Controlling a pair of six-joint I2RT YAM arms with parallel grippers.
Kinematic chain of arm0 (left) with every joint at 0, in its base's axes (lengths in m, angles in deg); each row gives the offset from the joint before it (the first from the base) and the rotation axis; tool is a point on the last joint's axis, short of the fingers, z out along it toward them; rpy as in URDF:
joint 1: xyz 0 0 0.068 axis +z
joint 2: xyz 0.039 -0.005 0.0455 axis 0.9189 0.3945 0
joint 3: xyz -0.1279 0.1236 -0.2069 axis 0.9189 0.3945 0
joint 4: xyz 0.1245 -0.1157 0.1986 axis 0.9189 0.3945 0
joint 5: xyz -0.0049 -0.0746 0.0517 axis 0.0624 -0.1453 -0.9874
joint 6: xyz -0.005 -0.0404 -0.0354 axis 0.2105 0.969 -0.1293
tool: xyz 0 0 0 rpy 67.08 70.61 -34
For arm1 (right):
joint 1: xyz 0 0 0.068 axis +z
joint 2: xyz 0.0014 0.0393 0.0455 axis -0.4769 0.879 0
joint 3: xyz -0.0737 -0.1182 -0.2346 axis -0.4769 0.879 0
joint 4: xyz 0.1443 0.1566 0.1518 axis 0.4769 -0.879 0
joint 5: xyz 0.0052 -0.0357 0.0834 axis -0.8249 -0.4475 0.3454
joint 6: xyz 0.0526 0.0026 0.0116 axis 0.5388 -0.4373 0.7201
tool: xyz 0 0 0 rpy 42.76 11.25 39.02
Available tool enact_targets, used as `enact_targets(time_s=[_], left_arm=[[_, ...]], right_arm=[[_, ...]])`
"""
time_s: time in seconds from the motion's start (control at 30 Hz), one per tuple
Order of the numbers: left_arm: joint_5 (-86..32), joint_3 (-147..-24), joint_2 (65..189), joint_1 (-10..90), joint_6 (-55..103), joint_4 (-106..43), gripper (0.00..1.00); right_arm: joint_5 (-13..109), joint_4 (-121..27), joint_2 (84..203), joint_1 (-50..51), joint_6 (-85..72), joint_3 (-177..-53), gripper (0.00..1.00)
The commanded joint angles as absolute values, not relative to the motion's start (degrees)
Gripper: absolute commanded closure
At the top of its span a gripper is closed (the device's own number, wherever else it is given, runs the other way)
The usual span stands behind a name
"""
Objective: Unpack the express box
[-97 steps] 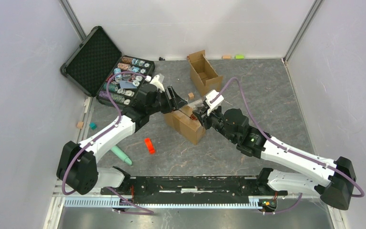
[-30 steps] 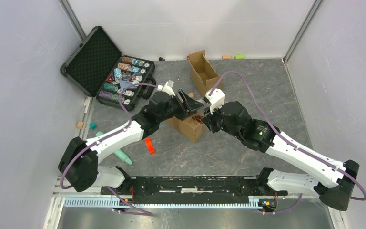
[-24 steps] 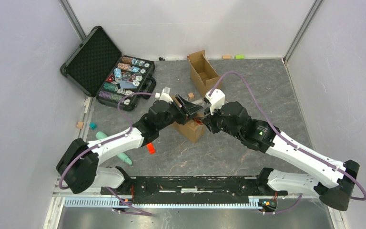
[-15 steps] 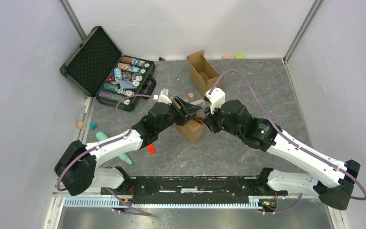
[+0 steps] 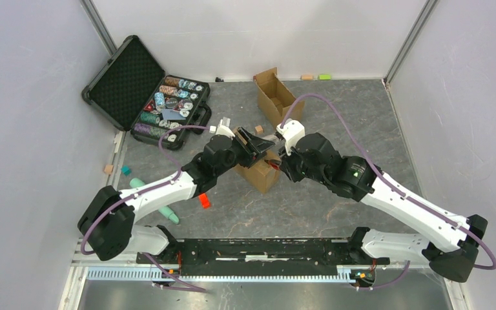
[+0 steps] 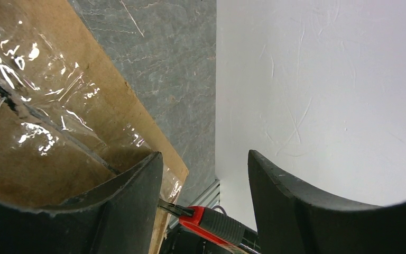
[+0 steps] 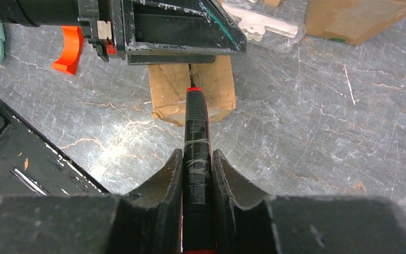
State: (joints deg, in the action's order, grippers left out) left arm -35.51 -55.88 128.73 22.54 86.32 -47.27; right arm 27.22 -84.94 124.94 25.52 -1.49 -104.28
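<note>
The express box (image 5: 259, 175), brown cardboard with clear tape over its seam (image 6: 42, 100), lies mid-table, half hidden under both grippers. My left gripper (image 5: 257, 143) hovers over its far end, open. Its left finger (image 6: 129, 211) is against the taped top near the box's edge, and its jaws grip nothing. My right gripper (image 7: 197, 164) is shut on a cutter (image 7: 196, 127) with a black and red handle. The thin blade points at the top of the box (image 7: 166, 90), just under the left gripper. The same cutter (image 6: 217, 225) shows between the left fingers.
An open cardboard box (image 5: 276, 97) with raised flaps stands behind. An open black case (image 5: 161, 103) of chips lies at back left. An orange piece (image 5: 202, 201) and a mint-green tool (image 5: 163, 208) lie near the left arm. A clear bag (image 7: 267, 24) lies beside the box.
The left gripper has slid a little right and nearer over the box. The right gripper has stayed shut on the cutter at the box, while its arm has shifted slightly.
</note>
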Motion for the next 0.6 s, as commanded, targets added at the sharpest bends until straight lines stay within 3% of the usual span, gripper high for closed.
enact_targets(time_s=[0.0,0.57], left_arm=[[-38.5,-52.6,133.1,23.6,81.8,-33.0,0.32],[-37.8,-52.1,131.5,26.2,79.8,-32.4,0.32]], right_arm=[[25.0,-90.9,125.2,23.8,-1.2,-107.7,1.00],[29.3,-97.4,127.2,20.4,-2.9,-111.1,1.00]])
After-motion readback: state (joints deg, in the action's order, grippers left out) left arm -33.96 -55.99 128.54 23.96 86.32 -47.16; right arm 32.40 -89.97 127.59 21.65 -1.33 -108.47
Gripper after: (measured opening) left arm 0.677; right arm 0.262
